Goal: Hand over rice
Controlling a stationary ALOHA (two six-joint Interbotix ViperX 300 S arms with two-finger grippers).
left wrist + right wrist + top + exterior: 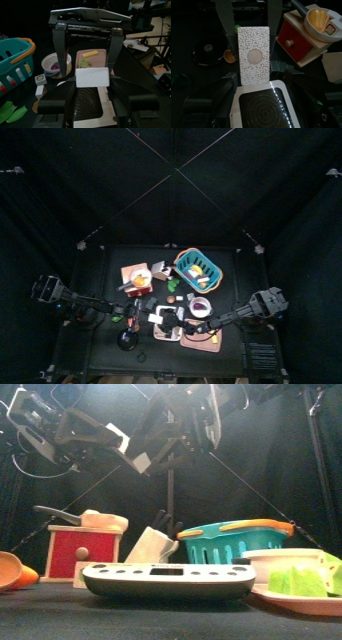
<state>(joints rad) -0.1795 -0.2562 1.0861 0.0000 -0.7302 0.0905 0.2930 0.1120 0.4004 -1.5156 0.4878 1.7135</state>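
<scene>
Black curtains close in the crowded table (120, 263); little open surface is seen. One rice packet (92, 78) is gripped between both the left gripper (90, 80) and the right gripper (256, 55), jaws closed on it.

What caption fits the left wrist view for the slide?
Left tool holds the white rice packet above a pink tray, a white bowl and a teal basket.

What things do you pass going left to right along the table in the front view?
Orange thing → red box → knife block → teal basket → green thing.
</scene>
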